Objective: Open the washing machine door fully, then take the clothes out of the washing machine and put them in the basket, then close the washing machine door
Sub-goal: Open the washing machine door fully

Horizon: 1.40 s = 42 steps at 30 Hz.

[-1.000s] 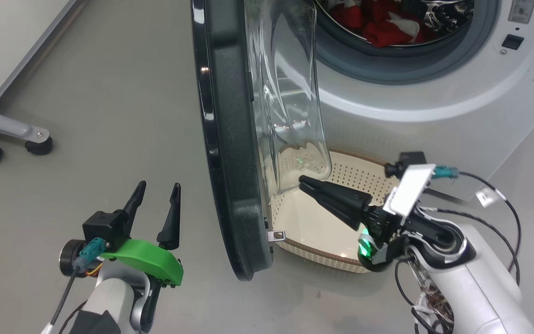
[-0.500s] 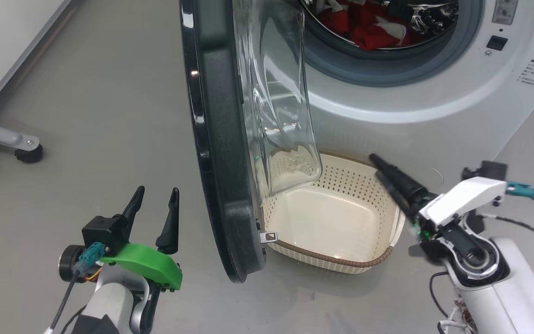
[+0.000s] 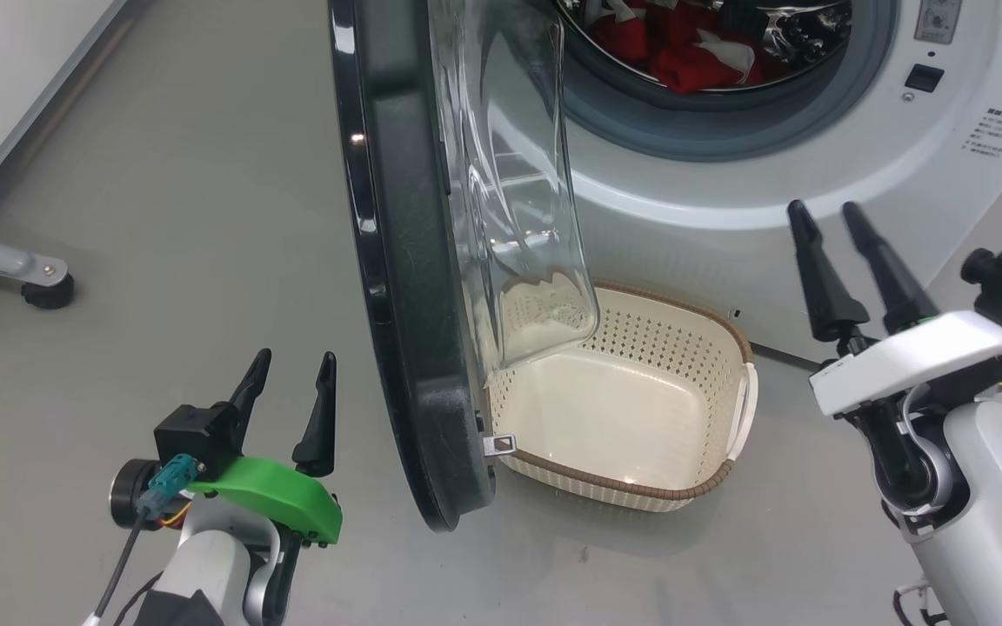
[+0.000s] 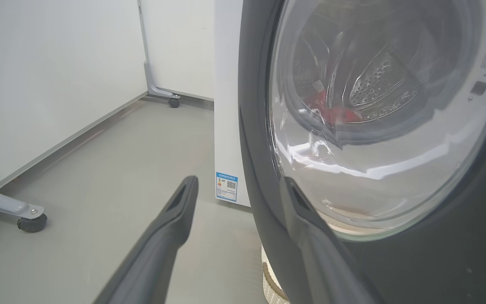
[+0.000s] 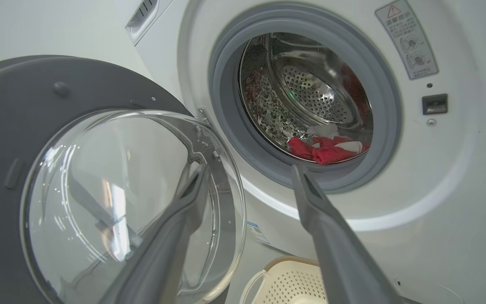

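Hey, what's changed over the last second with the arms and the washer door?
The right end effector swung right, away from the washing machine door and off the basket, and opened; it holds nothing. The left end effector stayed open and still; the clothes remain in the drum.

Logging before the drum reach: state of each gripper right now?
Left gripper: open, holding nothing.
Right gripper: open, holding nothing.
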Available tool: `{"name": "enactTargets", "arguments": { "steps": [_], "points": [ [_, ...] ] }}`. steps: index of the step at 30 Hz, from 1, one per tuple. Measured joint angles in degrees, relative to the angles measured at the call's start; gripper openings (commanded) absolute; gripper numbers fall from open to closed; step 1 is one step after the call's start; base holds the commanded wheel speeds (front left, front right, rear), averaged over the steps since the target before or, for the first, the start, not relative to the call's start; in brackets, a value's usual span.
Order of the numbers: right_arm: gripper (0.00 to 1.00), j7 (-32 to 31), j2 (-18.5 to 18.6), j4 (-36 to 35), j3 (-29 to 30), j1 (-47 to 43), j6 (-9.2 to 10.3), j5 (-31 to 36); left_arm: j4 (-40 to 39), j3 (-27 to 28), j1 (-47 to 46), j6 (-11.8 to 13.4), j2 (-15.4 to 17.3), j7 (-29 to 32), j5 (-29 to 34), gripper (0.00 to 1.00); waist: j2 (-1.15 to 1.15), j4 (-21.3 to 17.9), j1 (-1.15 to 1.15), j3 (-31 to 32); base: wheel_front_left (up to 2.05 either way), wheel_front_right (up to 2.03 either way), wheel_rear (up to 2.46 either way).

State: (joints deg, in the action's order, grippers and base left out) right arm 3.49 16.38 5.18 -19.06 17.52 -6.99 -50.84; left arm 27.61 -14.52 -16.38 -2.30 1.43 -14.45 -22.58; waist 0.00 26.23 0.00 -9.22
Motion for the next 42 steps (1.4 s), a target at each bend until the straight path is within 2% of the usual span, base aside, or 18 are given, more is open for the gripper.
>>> {"name": "enactTargets", "arguments": {
  "steps": [6,8,12,19,23,33,42],
  "points": [
    [1.0,10.61,1.88,4.88,-0.19,0.01,0.38,13.28,0.03,0.07,0.01,0.0,0.0,0.0,0.01,1.0,0.0,-0.06,0.0,-0.05,0.0,0.0,0.0],
    [1.0,13.14,1.85,6.3,-0.32,0.01,2.61,16.42,0.09,0.1,0.01,0.0,0.0,0.0,0.07,1.0,0.0,-0.11,0.0,0.01,0.0,0.0,0.0],
    [1.0,12.12,1.21,9.0,-1.47,0.01,5.79,20.43,0.19,0.11,0.02,0.0,0.0,0.0,0.09,1.0,0.0,-0.21,0.0,0.11,0.0,0.0,0.0],
    [1.0,11.66,-2.69,11.95,-3.27,0.01,9.31,24.72,0.21,0.12,0.03,0.0,0.0,0.0,0.09,1.0,0.0,-0.34,0.0,0.14,0.0,0.0,0.0],
    [1.0,11.6,-4.61,12.38,-1.68,0.03,11.09,26.36,0.2,0.1,0.03,0.0,0.0,0.0,0.09,1.0,0.0,-0.36,0.0,0.13,0.0,0.0,0.0],
    [1.0,11.6,-6.43,12.87,3.12,-0.16,12.2,28.06,0.07,0.13,0.04,0.0,0.0,0.0,0.09,1.0,0.0,-0.34,0.0,-0.13,0.0,0.0,0.0],
    [1.0,11.6,-7.83,13.39,4.86,-0.43,12.2,30.09,-0.22,0.15,0.05,0.0,0.0,0.0,-0.01,1.0,0.0,-0.41,0.0,-0.26,0.0,0.0,0.0]
  ]
}}
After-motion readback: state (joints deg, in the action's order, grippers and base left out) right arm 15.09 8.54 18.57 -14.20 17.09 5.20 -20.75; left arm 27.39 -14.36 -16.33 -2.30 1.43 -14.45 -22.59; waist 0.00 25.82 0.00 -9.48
